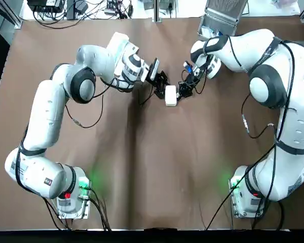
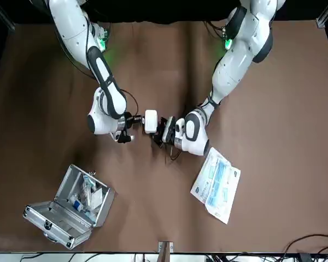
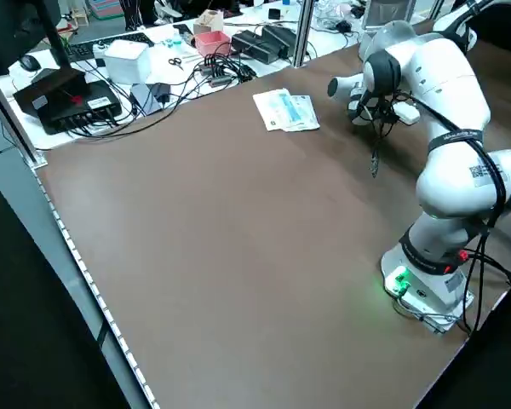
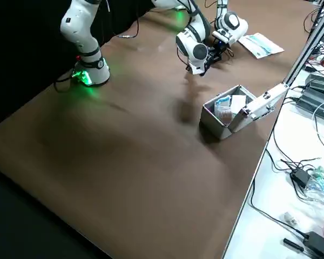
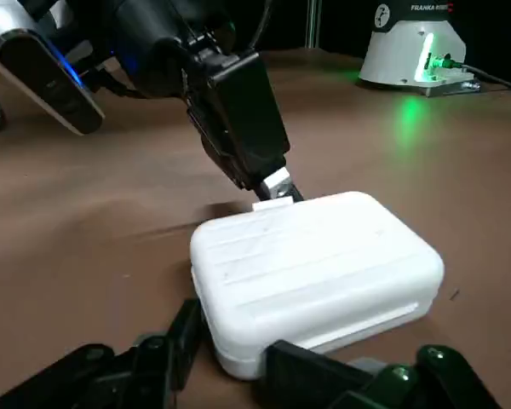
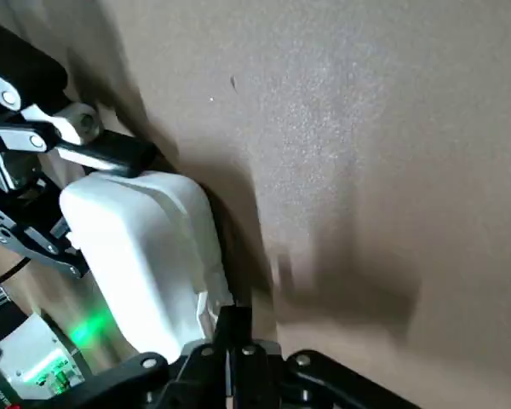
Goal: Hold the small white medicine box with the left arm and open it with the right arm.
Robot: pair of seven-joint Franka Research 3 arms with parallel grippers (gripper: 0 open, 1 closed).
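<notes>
The small white medicine box is held up above the brown table between my two grippers. My left gripper comes from the left, and in the left wrist view its fingers clamp the near end of the box. My right gripper reaches in from the right. Its fingers are shut together, their tip against the edge of the box. In the left wrist view that tip touches the box's far side. The lid looks closed.
An open metal case with small packs inside stands at the table's far right corner behind the right arm. A flat printed packet lies at the far edge behind the left arm. Bare table stretches between the two arm bases.
</notes>
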